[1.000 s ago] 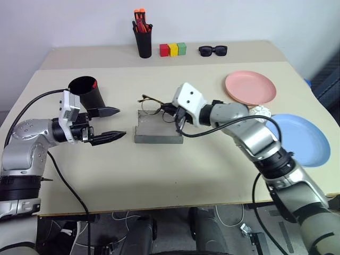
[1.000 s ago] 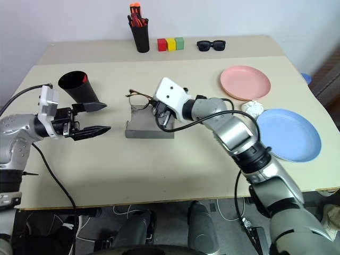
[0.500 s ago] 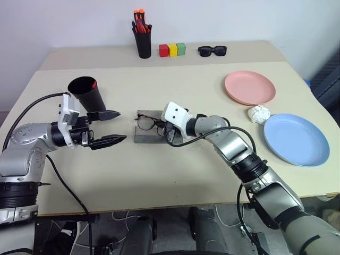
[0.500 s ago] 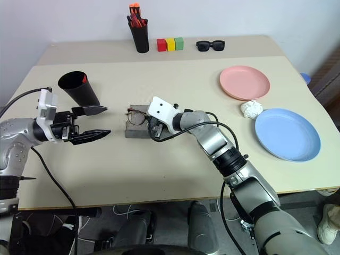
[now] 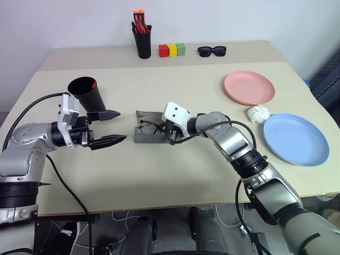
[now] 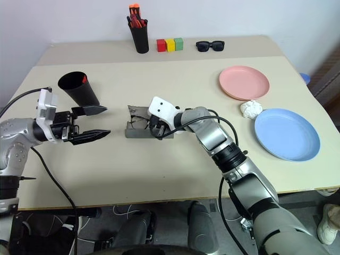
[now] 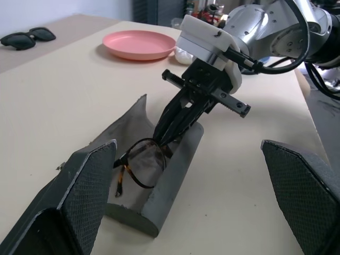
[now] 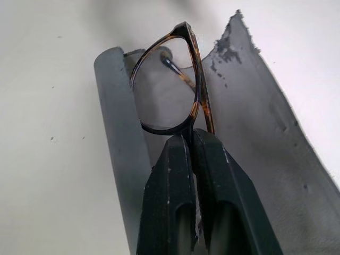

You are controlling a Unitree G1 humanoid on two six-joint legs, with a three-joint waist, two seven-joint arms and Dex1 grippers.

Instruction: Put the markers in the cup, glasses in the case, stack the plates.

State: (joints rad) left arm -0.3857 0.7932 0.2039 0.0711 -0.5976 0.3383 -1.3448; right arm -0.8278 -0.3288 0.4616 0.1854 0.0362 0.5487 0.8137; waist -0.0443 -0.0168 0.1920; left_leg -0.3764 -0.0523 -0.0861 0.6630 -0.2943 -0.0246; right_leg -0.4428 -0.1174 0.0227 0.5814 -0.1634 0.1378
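The grey case [image 5: 153,139] lies open at mid-table. The tortoiseshell glasses [image 7: 141,166] rest inside it, tilted. My right gripper [image 8: 194,133] reaches down into the case and is shut on the frame beside one lens. My left gripper [image 5: 122,126] hovers open and level to the left of the case, with nothing between its fingers [image 7: 85,180]. Just behind it stands the black cup [image 5: 87,93], with the red marker [image 5: 94,83] showing inside at the rim. On the right lie the pink plate [image 5: 249,87] and the blue plate [image 5: 296,139], apart from each other.
At the back edge stand a black pen holder [image 5: 143,41] with orange-tipped pens, three coloured blocks [image 5: 172,50] and black sunglasses [image 5: 212,51]. A crumpled white wad [image 5: 259,113] sits between the two plates.
My right gripper has come down with the glasses, from above the case's back edge into the case. The left arm has stayed where it was.
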